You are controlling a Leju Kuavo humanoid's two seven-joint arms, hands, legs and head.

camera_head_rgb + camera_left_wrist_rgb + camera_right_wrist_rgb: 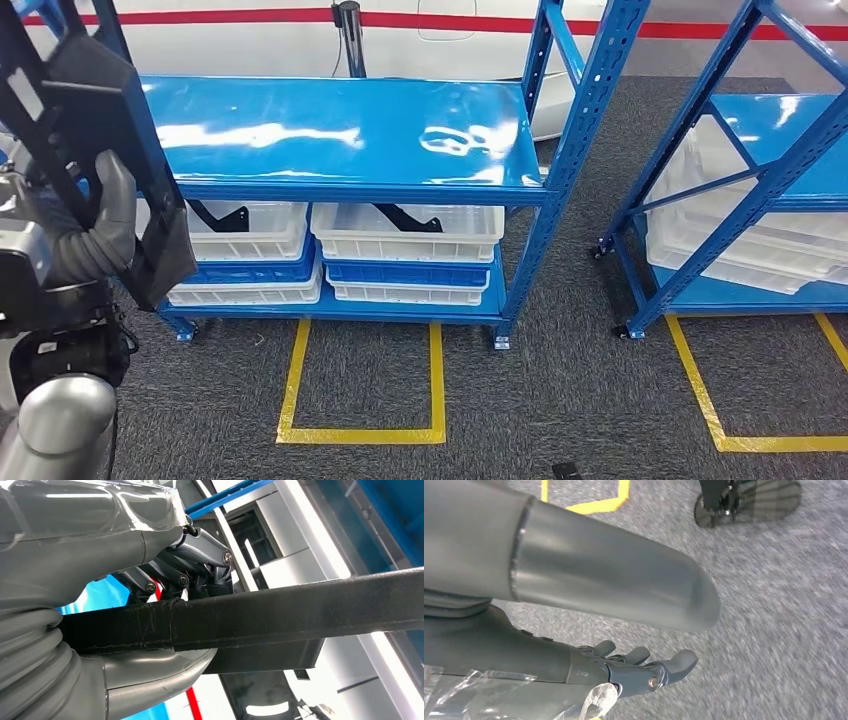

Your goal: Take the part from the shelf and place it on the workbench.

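My left hand (pixel 95 235) grips a long black metal part (pixel 95 130) at the left edge of the head view, lifted in front of the blue shelf (pixel 340 135). Seen from the left wrist, the dark fingers (pixel 200 562) and grey thumb (pixel 150 677) wrap around the black part (pixel 300 612), which runs across the picture. My right hand (pixel 639 672) hangs over the grey carpet, fingers apart and holding nothing. Two similar black parts (pixel 405 215) lie in white bins (pixel 405 235) on the shelf's lower level.
The shelf's top board is bare and glossy. White and blue bins are stacked beneath it. A second blue shelf (pixel 770 200) with white bins stands to the right. Yellow floor markings (pixel 360 435) lie on the grey carpet in front of both shelves.
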